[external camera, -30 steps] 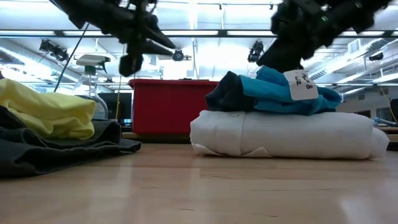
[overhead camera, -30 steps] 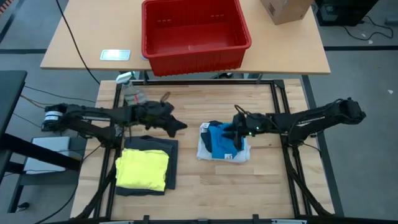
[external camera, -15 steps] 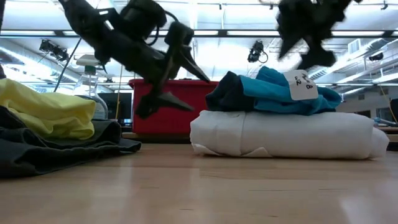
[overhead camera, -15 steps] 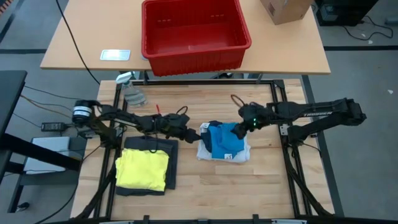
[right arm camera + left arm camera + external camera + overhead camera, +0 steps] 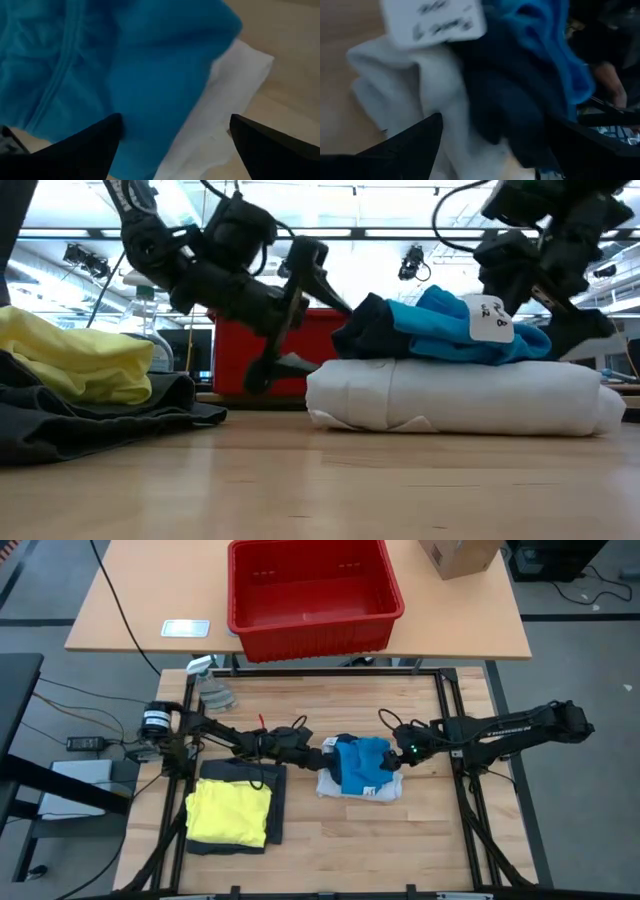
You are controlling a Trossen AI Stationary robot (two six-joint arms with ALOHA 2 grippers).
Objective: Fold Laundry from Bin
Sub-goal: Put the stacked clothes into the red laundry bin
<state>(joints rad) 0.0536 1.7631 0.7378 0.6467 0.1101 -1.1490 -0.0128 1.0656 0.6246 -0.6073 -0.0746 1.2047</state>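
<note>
High view: red bin (image 5: 313,595) in the upper centre, resting on the far desk (image 5: 120,610), seemingly holding nothing. On the near desk (image 5: 330,840), white garment (image 5: 330,783) at centre with blue garment (image 5: 362,762) on top. Lower left, yellow garment (image 5: 229,812) lying on dark grey garment (image 5: 276,802). Left pincer (image 5: 322,756) reaching in from the left to the white-and-blue stack's left edge; right pincer (image 5: 395,760) reaching in from the right to its right edge.

Low view: left pincer (image 5: 300,320) left of centre, fingers spread wide, gripping nothing, just beside the stack. Right pincer upper right, partly hidden behind the blue garment (image 5: 440,330). White tag (image 5: 488,318) on the blue cloth.

Left wrist view: fingers (image 5: 415,145) spread wide at the bottom, around the end of the white garment (image 5: 395,85) and dark trim (image 5: 505,100), nothing gripped.

Right wrist view: fingers (image 5: 85,145) spread wide at the bottom, over blue garment (image 5: 110,65) and white garment (image 5: 225,100), nothing gripped.
</note>
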